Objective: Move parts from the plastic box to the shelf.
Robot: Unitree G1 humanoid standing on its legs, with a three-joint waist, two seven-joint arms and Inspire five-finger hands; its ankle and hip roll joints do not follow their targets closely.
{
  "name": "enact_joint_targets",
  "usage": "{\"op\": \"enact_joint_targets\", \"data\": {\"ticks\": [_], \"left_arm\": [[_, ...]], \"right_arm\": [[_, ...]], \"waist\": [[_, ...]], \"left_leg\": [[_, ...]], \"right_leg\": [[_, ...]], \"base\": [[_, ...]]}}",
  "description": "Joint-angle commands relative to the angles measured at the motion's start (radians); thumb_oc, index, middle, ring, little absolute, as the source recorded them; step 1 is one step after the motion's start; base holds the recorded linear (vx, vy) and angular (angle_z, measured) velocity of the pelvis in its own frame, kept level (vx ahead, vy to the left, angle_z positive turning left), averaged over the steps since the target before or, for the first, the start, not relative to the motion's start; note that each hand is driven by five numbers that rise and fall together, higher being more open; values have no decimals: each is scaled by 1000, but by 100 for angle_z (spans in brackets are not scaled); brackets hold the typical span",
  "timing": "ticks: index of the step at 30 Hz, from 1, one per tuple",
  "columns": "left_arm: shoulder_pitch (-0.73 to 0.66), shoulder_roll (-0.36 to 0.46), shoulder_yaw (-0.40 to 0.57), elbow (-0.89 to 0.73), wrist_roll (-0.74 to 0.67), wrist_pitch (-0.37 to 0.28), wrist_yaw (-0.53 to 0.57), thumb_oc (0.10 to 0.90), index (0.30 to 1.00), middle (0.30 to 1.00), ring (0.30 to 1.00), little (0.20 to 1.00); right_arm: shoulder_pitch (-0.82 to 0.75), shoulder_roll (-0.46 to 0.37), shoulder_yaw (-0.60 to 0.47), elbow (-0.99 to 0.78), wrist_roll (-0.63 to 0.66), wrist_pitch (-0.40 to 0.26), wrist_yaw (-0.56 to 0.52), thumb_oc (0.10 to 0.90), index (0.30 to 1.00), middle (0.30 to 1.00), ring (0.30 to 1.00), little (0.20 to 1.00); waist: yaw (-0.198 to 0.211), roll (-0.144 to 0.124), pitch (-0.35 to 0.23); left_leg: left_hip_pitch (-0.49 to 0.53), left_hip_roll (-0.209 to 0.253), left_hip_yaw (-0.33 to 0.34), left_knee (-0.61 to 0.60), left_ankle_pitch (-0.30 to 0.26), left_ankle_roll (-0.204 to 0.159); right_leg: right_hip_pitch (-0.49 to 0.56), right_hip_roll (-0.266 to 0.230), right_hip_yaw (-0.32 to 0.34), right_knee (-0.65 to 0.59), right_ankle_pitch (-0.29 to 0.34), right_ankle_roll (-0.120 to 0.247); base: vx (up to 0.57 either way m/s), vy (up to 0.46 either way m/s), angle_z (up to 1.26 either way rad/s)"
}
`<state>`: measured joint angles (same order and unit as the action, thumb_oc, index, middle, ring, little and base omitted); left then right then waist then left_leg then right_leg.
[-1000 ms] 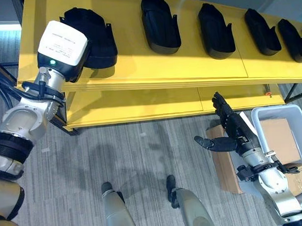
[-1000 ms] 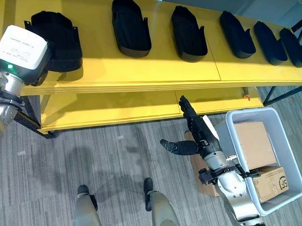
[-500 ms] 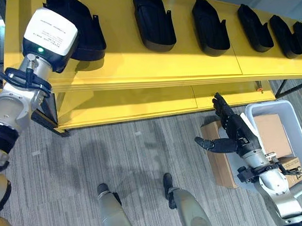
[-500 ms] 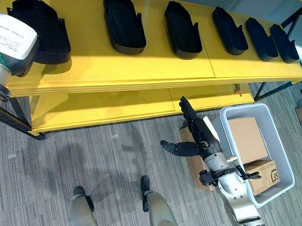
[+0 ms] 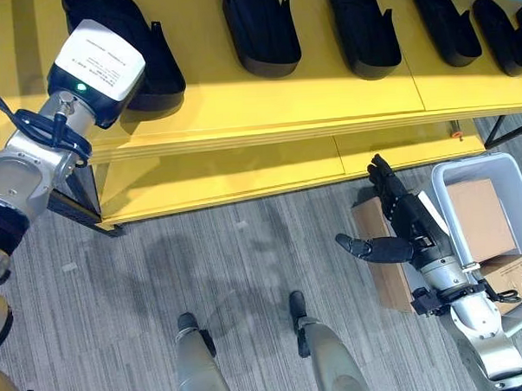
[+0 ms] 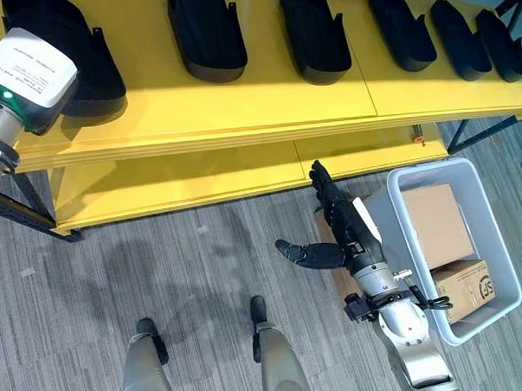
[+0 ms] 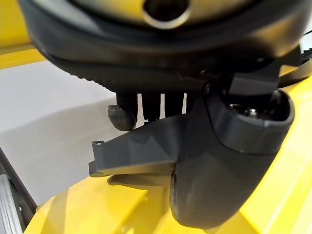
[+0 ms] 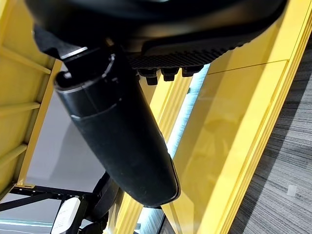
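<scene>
At far left end of shelf top: left hand at black part, fingers curled over part's edge, thumb against its body — clamped on it. Part resting on shelf surface, long axis running front to back like other parts in row. Right hand hung low over floor, fingers straight, spread, holding nothing. Plastic box just beside right hand, toward robot's right; right arm clearly nearer box. Box held cardboard boxes.
</scene>
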<state>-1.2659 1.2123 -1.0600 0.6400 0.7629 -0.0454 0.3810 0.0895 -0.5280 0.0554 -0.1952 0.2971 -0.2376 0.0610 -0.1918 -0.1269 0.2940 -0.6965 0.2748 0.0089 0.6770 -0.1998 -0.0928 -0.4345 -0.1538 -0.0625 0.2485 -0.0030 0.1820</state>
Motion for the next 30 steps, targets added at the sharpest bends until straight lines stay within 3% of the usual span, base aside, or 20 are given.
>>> {"op": "enact_joint_targets", "data": {"ticks": [1, 10, 11, 12, 13, 18, 30], "left_arm": [[-169, 81, 10, 21, 37, 27, 31, 400, 300, 300, 300, 300], [-214, 90, -50, 65, 61, 21, 28, 400, 300, 300, 300, 300], [-216, 92, -53, 66, 63, 20, 27, 420, 327, 327, 327, 327], [-216, 92, -53, 72, 64, 21, 24, 678, 690, 690, 690, 690], [-213, 92, -54, 79, 67, 23, 17, 900, 1000, 1000, 1000, 1000], [-224, 78, -70, 127, 75, 20, -6, 900, 1000, 1000, 1000, 1000], [-380, 135, -294, 145, 121, -39, -57, 900, 1000, 1000, 1000, 1000]], "right_arm": [[-31, -79, -142, -112, 55, -121, -21, 900, 1000, 1000, 1000, 1000], [-20, -81, -153, -114, 57, -130, -22, 900, 1000, 1000, 1000, 1000], [-18, -81, -155, -114, 57, -131, -22, 900, 1000, 1000, 1000, 1000], [-16, -82, -156, -116, 54, -132, -23, 900, 1000, 1000, 1000, 1000], [-13, -82, -157, -116, 52, -132, -24, 900, 1000, 1000, 1000, 1000], [-10, -85, -159, -124, 42, -131, -23, 900, 1000, 1000, 1000, 1000], [-2, -106, -162, -140, 70, -133, 15, 900, 1000, 1000, 1000, 1000]], "waist": [[-23, 48, -62], [-29, 56, -62], [-29, 56, -63], [-28, 56, -63], [-27, 57, -63], [-29, 62, -66], [-19, 74, -67]], "left_leg": [[5, 28, 26, 18, -26, 26], [-16, 21, 30, 31, -36, 35], [-16, 21, 31, 31, -37, 36], [-17, 20, 31, 32, -38, 36], [-16, 19, 31, 32, -39, 37], [-19, 19, 29, 33, -38, 36], [5, 18, 26, 20, -26, 30]], "right_leg": [[140, -29, -17, 70, -144, 7], [136, -35, -17, 53, -132, 16], [136, -35, -17, 52, -132, 16], [137, -36, -16, 52, -131, 17], [136, -36, -17, 53, -132, 18], [136, -38, -18, 56, -132, 18], [149, -40, -27, 66, -137, 17]], "base": [[6, 22, -3], [3, 13, -3], [0, 0, 0], [0, 0, 0], [0, 0, 0], [0, 0, 0], [0, -8, 1]]}}
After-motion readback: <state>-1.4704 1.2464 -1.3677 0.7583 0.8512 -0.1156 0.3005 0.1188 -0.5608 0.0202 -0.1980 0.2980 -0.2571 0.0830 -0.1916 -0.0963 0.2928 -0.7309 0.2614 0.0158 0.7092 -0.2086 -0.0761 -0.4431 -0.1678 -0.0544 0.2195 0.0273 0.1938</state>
